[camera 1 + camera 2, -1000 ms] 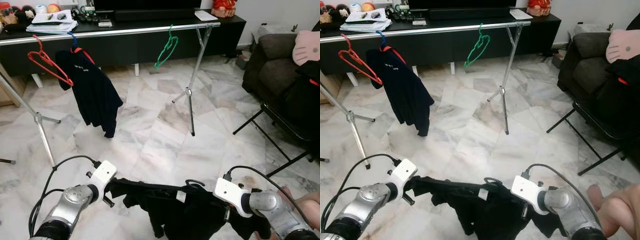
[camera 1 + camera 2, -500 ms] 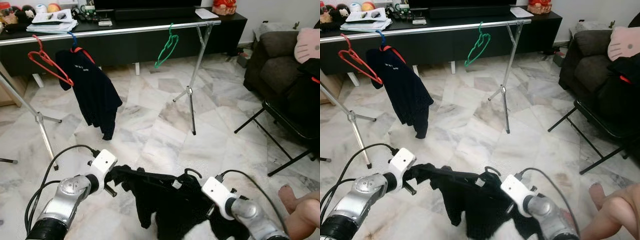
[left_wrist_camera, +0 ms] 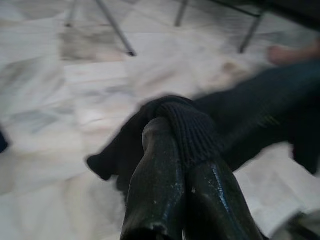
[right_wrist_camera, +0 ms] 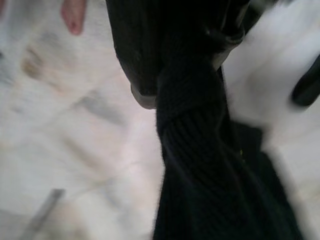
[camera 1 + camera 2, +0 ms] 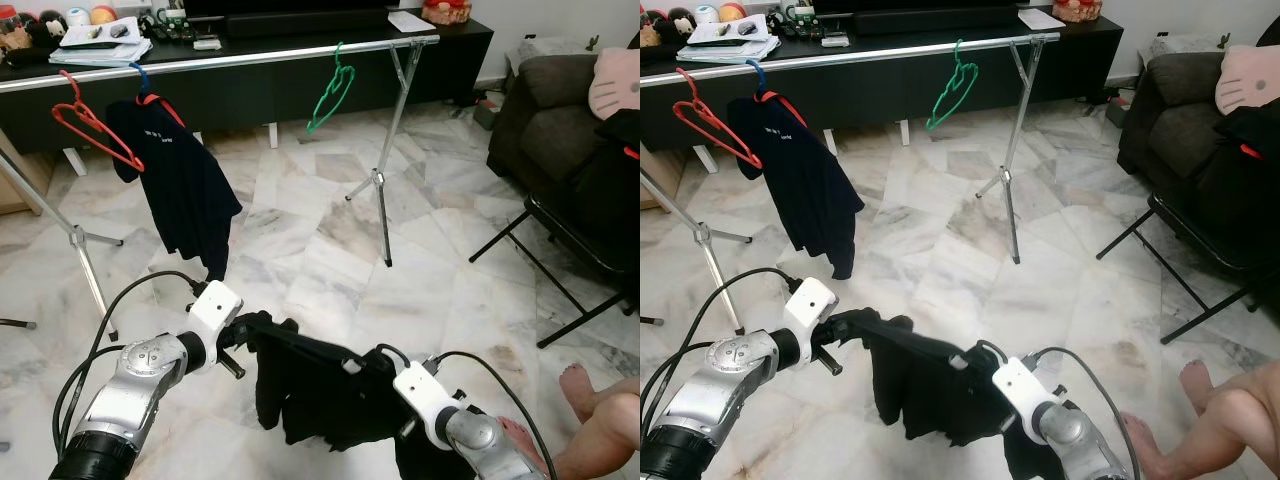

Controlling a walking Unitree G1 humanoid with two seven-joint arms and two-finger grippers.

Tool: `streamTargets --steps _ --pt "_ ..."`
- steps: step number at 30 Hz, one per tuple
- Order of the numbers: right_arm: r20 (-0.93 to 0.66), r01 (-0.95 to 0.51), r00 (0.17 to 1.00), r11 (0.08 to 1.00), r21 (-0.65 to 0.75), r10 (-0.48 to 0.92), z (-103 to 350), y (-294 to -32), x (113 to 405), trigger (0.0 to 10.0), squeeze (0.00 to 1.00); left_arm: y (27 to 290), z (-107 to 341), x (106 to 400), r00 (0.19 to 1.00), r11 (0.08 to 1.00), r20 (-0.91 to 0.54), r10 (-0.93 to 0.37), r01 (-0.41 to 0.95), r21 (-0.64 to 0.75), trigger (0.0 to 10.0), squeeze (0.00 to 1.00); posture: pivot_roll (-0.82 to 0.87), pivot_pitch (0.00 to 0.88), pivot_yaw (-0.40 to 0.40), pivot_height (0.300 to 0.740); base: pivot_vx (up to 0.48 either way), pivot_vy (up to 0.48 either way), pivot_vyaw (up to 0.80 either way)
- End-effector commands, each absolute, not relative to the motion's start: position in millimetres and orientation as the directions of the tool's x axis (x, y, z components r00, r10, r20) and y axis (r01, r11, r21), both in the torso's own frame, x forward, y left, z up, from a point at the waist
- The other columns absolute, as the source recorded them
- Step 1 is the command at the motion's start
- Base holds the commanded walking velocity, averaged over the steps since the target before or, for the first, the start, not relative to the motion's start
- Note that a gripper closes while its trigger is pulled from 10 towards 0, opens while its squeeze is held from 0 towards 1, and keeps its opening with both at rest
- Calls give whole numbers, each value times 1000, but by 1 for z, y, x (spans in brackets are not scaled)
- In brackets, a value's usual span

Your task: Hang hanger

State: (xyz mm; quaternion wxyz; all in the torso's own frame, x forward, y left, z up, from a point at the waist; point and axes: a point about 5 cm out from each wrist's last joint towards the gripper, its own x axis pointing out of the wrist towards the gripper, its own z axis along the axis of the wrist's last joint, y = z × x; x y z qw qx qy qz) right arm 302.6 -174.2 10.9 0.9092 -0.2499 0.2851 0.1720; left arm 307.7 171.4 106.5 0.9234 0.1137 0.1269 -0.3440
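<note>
A black garment point(image 5: 320, 390) on a black hanger, whose hook point(image 5: 391, 352) pokes up, hangs low in front of me between both grippers. My left gripper point(image 5: 252, 326) is shut on the garment's left shoulder, and the left wrist view has knit fabric wrapped over its fingers point(image 3: 156, 170). The right gripper point(image 4: 185, 75) is shut on the other side of the garment, its white wrist point(image 5: 420, 388) just behind the cloth. Across the room runs the silver clothes rail point(image 5: 260, 57).
On the rail hang a red hanger point(image 5: 95, 125), a navy T-shirt point(image 5: 180, 180) and a green hanger point(image 5: 330, 90). The rail's leg point(image 5: 383, 200) stands mid-floor. A black folding chair point(image 5: 575, 265) and a sofa point(image 5: 550, 100) are at right. A person's foot point(image 5: 580, 385) is nearby.
My right gripper has moved left towards the left one, so the garment now hangs bunched instead of stretched wide. The left gripper has risen a little.
</note>
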Motion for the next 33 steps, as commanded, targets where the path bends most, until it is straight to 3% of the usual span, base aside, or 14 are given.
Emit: streamTargets --steps 1,4,7,10,13,20,26,28,32,33 --pt "-588 -363 803 860 -358 95 11 -184 304 0 0 170 107 303 697 706 -327 -638 699 115 10000 0 -33 162 0 740 0 0 0" --pt "-593 -399 785 878 -263 179 11 -170 305 0 0 167 104 302 703 704 -347 -621 695 148 10000 0 -31 162 -2 740 0 0 0" --pt "-629 -511 728 827 -234 272 6 -158 299 0 0 170 111 316 799 784 -295 -524 588 198 10000 0 -33 162 -6 740 0 0 0" --pt "-648 -532 702 823 -202 295 4 -158 295 0 0 174 117 326 856 832 -260 -447 505 230 10000 0 -35 162 -7 740 0 0 0" --pt "-698 -654 599 743 -142 393 -3 -156 284 0 0 184 140 342 940 902 -132 -313 338 267 10000 0 -38 160 -9 740 0 0 0" --pt "-701 -707 537 703 -71 469 -3 -161 277 0 0 194 147 349 968 912 -106 -228 250 325 10000 0 -42 157 -11 740 0 0 0" --pt "-671 -784 441 620 35 596 3 -162 267 0 0 201 135 351 975 882 -171 -141 202 426 10000 0 -44 155 -13 740 0 0 0" --pt "-625 -827 379 552 101 682 12 -165 260 0 0 203 120 352 967 861 -235 -97 200 467 10000 0 -47 154 -12 740 0 0 0" --pt "-583 -842 358 522 136 729 22 -170 255 0 0 201 104 350 951 841 -295 -97 236 487 10000 0 -51 154 -10 740 0 0 0" --pt "-582 -824 401 556 108 707 22 -174 259 0 0 200 100 348 946 840 -310 -96 244 484 10000 0 -52 154 -9 740 0 0 0"
